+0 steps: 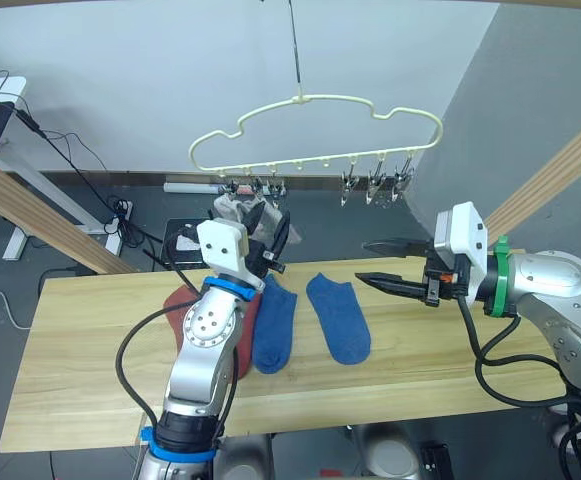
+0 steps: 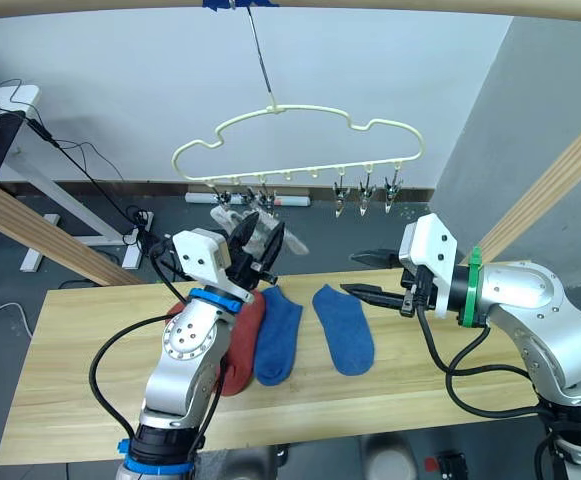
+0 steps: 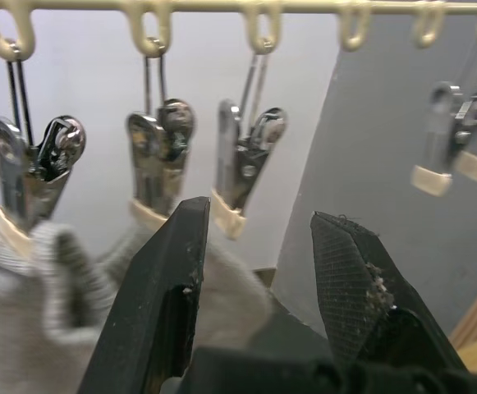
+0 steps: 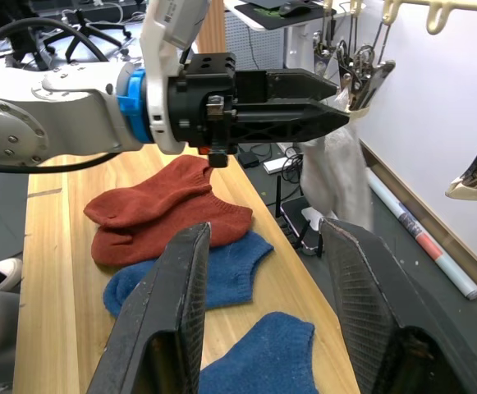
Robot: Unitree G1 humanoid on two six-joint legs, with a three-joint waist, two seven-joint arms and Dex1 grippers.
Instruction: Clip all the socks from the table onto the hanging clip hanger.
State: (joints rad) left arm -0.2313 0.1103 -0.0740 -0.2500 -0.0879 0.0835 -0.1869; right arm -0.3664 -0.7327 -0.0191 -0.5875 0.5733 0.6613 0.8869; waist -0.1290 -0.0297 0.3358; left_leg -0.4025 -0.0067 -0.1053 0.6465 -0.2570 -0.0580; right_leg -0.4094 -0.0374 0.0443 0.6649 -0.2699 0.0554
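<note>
The cream clip hanger [image 1: 315, 130] hangs above the table's [image 1: 90, 360] far edge. Light grey socks [image 3: 49, 287] dangle from its left clips [image 3: 160, 156]. My left gripper [image 3: 259, 212] is raised just below those clips, open, with the grey fabric behind its fingers. On the table lie rust-red socks [image 4: 156, 209], partly hidden by my left arm, and two blue socks [image 1: 275, 322] [image 1: 338, 318] side by side. To the right of the blue socks my right gripper [image 1: 362, 261] hovers above the table, open and holding nothing.
Slanted wooden posts [image 1: 40, 215] [image 1: 560, 180] flank the table on both sides. Bare metal clips [image 1: 375, 188] hang at the hanger's right end. Cables and a power strip [image 1: 120, 212] lie on the floor behind, and a white desk [image 1: 0, 100] stands at the far left.
</note>
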